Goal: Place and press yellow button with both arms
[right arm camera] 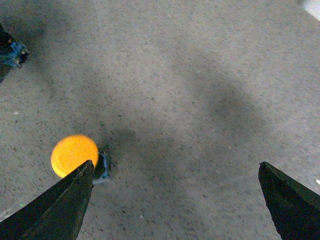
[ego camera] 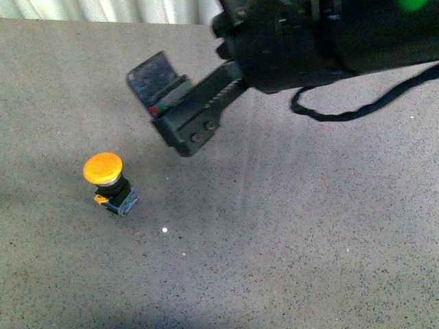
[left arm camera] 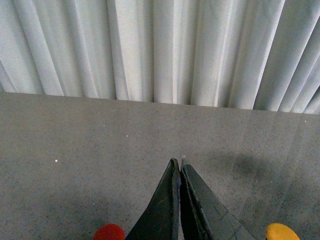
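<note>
The yellow button (ego camera: 104, 170) stands at the left of the front view, a little below the middle, upright on the table (ego camera: 309, 240) and apart from everything else. Its round orange-yellow cap is smooth and slightly domed. It sits on a short black neck above a small blocky base of blue with a yellow corner. The table is a matt grey surface flecked with fine dark and white specks, and a pleated pale curtain (ego camera: 103, 9) hangs along its far edge. The right arm comes in from the upper right of the front view as a bulky black housing with a black cable (ego camera: 357, 110) looping beneath it. The right gripper (ego camera: 159, 113) slants down and left toward the button without touching it. One of its fingers is a flat scuffed pad and the other a dark, screwed bar. In the right wrist view the right gripper (right arm camera: 175, 200) is spread wide with nothing in it, and the button's cap (right arm camera: 74, 154) lies just beside one dark wedge-shaped finger (right arm camera: 60, 210). In the left wrist view the left gripper (left arm camera: 178, 167) points level ahead with its two black tapered fingers pressed together, grasping nothing.
</note>
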`<state>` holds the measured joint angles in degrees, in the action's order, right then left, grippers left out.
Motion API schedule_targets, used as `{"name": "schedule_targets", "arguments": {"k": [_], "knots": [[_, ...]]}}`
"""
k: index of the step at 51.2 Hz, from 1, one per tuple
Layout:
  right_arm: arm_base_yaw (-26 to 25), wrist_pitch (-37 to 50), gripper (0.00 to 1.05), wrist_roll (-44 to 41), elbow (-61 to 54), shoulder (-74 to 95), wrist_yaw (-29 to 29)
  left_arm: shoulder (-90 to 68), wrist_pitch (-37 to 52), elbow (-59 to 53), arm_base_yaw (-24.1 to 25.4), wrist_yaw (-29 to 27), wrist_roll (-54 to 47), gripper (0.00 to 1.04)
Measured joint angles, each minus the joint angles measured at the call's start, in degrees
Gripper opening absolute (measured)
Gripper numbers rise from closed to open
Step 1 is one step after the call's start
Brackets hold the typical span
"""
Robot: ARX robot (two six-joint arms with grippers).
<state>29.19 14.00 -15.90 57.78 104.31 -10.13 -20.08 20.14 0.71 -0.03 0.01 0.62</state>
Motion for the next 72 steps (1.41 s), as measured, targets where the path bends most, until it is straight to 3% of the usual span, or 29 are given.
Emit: {"name": "schedule_targets", "arguments": {"k": [23,32,72], "knots": [[5.46,-4.9,0.02,9.16,9.9,9.2,-7.96,9.46,-9.46,0.0,0.0,-0.02,0.0,0.01],[5.88,-6.56,0.01,12.17,10.64,10.75,-8.79,18.27,-19.67,0.0,0.0,0.02,-0.02,0.01],[5.95,-12.33,0.01,19.52,13.33,16.17,-7.87,19.12,-20.15,0.0,0.04,-0.02,-0.02,0.01]]}}
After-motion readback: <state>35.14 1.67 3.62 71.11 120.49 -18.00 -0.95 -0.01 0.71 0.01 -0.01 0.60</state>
